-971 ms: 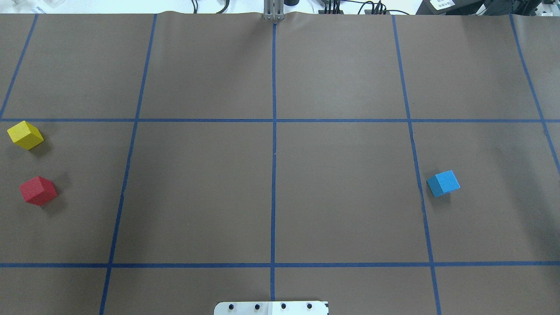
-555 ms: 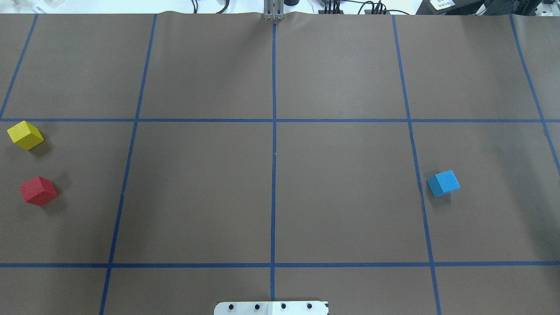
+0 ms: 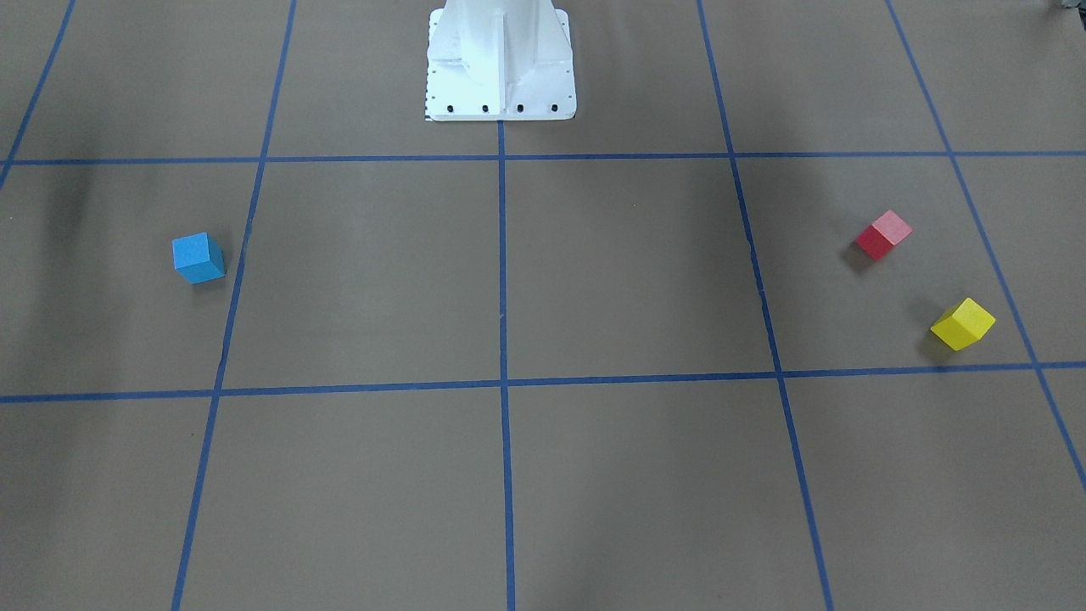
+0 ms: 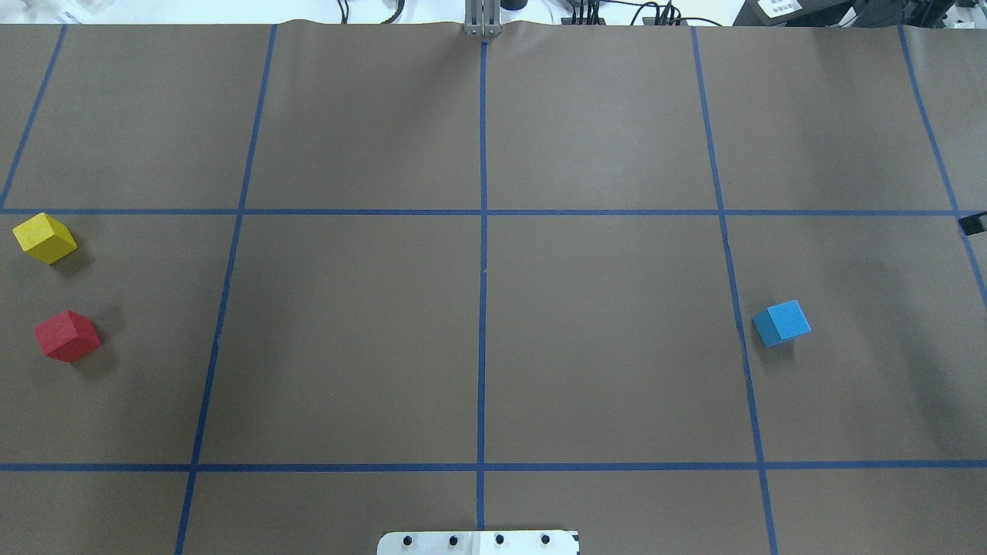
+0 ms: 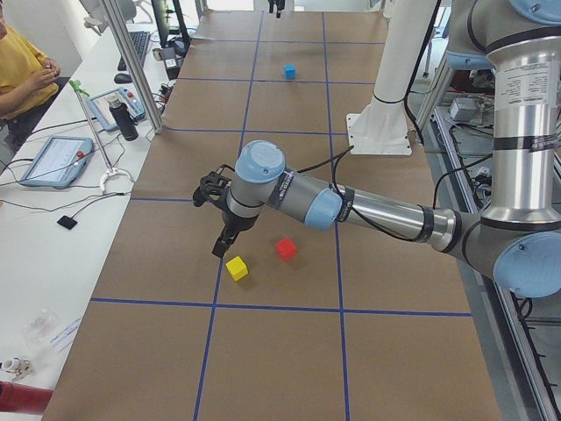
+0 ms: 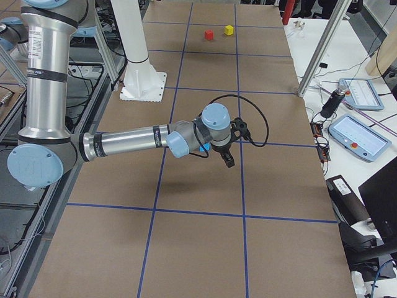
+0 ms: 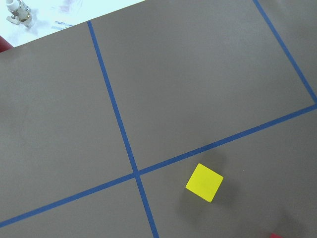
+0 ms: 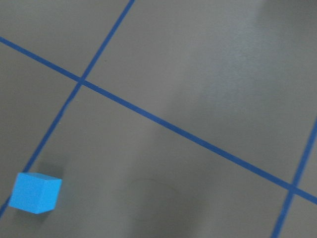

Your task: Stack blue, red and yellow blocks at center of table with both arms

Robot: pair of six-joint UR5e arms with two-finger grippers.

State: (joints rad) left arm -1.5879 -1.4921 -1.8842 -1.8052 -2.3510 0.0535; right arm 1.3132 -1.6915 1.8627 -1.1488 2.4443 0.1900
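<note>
Counter (image 4: 347, 347), matte cubic yellow block (image 4: 45, 237) near red block (image 4: 68, 335), blue block (image 4: 781, 322) well apart, left hand (image 5: 219, 250), right hand (image 6: 229, 161), both empty, open or closed impossible to tell.

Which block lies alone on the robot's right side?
The blue block; the red block and yellow block lie close together on the left.

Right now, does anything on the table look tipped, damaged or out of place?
Nothing stands out. The yellow block and red block sit flat and apart on the robot's left, the blue block alone on its right; none looks damaged.
</note>
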